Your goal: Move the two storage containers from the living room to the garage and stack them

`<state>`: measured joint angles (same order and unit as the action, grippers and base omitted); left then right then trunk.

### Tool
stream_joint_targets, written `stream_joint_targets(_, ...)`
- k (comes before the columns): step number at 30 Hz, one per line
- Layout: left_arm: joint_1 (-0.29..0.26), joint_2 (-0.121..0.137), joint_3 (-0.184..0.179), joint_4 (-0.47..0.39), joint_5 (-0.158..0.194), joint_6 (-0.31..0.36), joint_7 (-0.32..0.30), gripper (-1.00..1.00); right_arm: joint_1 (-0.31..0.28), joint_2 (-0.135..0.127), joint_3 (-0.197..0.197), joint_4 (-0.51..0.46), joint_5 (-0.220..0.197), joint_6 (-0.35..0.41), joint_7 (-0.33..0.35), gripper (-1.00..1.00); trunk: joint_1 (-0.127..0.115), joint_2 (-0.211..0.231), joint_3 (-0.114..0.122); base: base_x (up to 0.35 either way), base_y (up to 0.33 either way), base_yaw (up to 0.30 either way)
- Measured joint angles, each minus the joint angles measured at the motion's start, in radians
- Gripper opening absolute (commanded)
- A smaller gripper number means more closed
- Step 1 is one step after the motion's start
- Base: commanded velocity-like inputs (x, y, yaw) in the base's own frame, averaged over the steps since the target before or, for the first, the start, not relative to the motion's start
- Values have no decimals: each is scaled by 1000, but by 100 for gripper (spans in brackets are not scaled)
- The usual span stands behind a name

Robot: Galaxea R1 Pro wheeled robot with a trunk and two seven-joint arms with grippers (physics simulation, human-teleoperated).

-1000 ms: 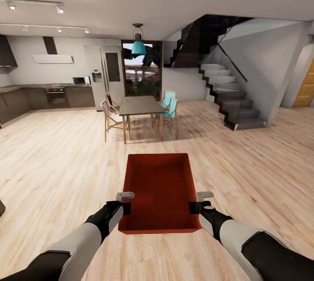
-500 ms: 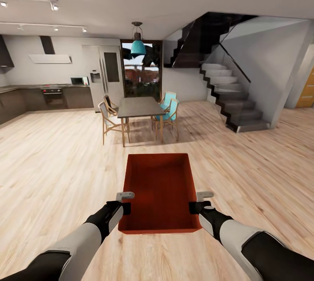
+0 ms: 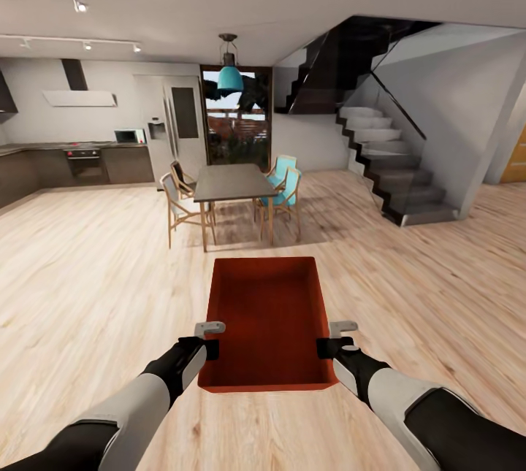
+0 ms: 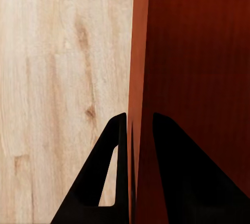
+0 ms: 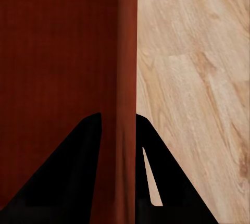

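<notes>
The storage container [image 3: 269, 318] looks like smooth, matt orange-red plastic. The plank floor [image 3: 95, 274] is pale, grained wood. The stair balustrade [image 3: 398, 128] is glossy glass.

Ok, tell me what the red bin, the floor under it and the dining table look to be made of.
Storage container: probably moulded plastic, matt orange-red, with thin plain walls and no grain or seams.
Floor: light wood planks, or a laminate that looks like wood, with visible grain, knots and plank joints and a soft sheen.
Dining table: dark grey, smooth matt top on pale wooden legs; the top's material is unclear.
</notes>
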<state>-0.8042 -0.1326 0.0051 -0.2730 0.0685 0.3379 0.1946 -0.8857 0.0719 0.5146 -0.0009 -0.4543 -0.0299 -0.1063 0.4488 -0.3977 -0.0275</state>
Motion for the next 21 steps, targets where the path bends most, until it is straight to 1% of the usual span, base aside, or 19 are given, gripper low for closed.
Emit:
stream_joint_targets(13, 0, 0, 1, 0, -1, 0, 0, -100, 0, 0, 1, 0, -1, 0, 0, -100, 0, 0, 0, 322, 53, -3)
stream_joint_targets(16, 0, 0, 1, 0, -1, 0, 0, -100, 0, 0, 1, 0, -1, 0, 0, -100, 0, 0, 0, 322, 70, -163)
stream_joint_targets(21, 0, 0, 0, 0, 0, 0, 0, -100, 0, 0, 1, 0, -1, 0, 0, -100, 0, 0, 0, 322, 71, -234)
